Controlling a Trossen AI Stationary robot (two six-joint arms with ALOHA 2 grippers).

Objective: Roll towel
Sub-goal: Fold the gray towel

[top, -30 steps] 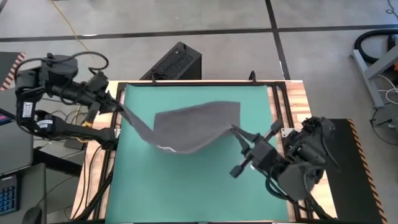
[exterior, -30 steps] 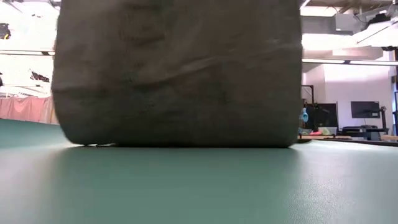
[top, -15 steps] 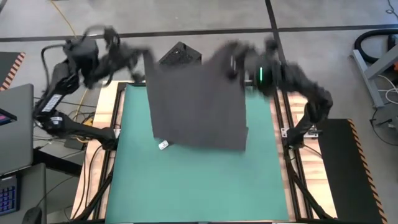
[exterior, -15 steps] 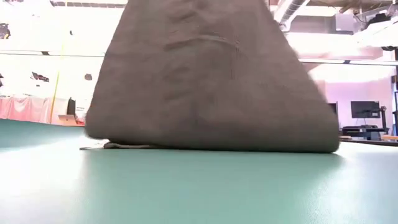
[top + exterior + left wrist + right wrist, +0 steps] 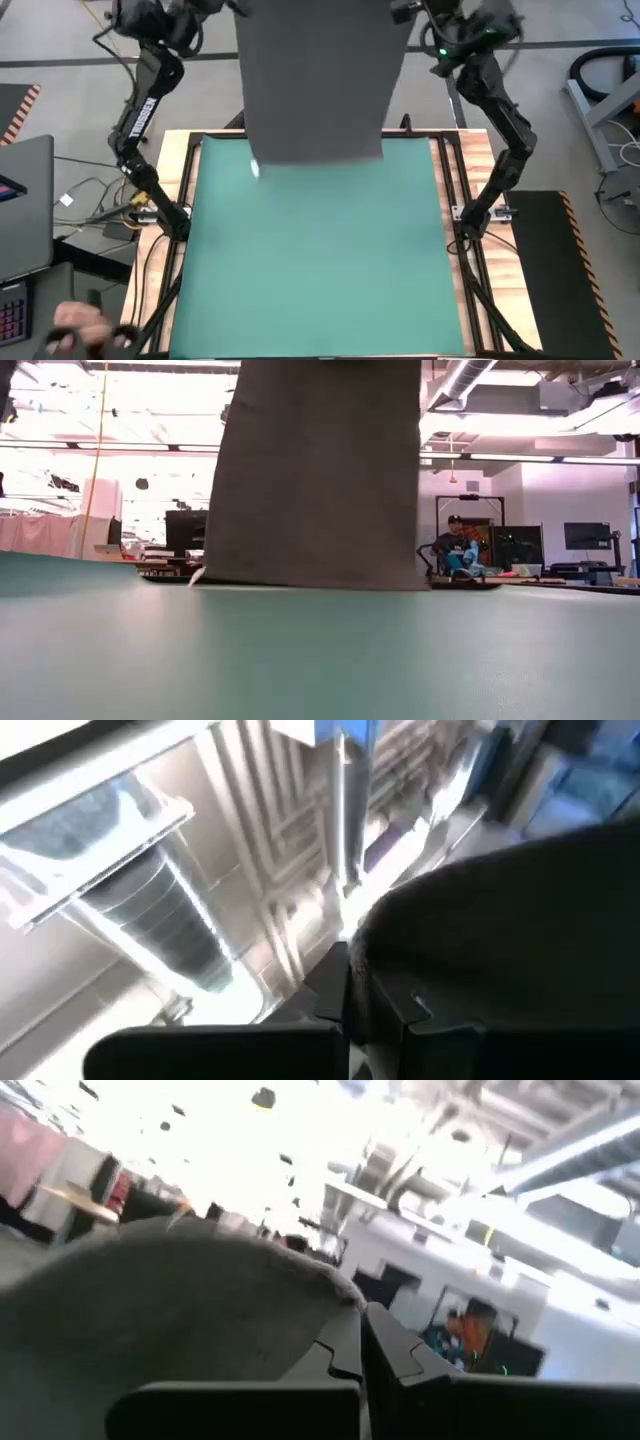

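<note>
The dark grey towel (image 5: 318, 85) hangs spread flat between my two raised grippers, over the far edge of the green mat (image 5: 320, 270). Its lower edge (image 5: 310, 582) is level, with the small white tag (image 5: 254, 168) at the lower left corner. I cannot tell whether that edge touches the mat. My left gripper (image 5: 232, 8) is shut on the towel's upper left corner. My right gripper (image 5: 405, 12) is shut on its upper right corner. Both also show in their wrist views, left (image 5: 347, 970) and right (image 5: 362, 1330). My left gripper pinches the towel's upper left corner (image 5: 400, 950) between its two fingers, high above the table. The fingers slant upward, toward the ceiling. The towel hangs below them, flat and without folds. My right gripper pinches the towel's upper right corner (image 5: 310, 1305) between its two fingers, at the same height. The fingers slant upward. The top edge is stretched between the two grippers, and the towel hangs straight down.
The mat lies inside a wooden table frame (image 5: 452, 200). A laptop (image 5: 20, 210) stands off the table's left side. A person's hand (image 5: 75, 322) shows at the near left corner. A person (image 5: 455, 550) sits in the room beyond the table.
Both grippers have risen high and gone toward the table's far edge, staying shut on the towel. The towel, which sagged onto the middle of the mat, has been drawn up and now hangs flat. Its lower edge has moved from the mat's middle to the far edge.
</note>
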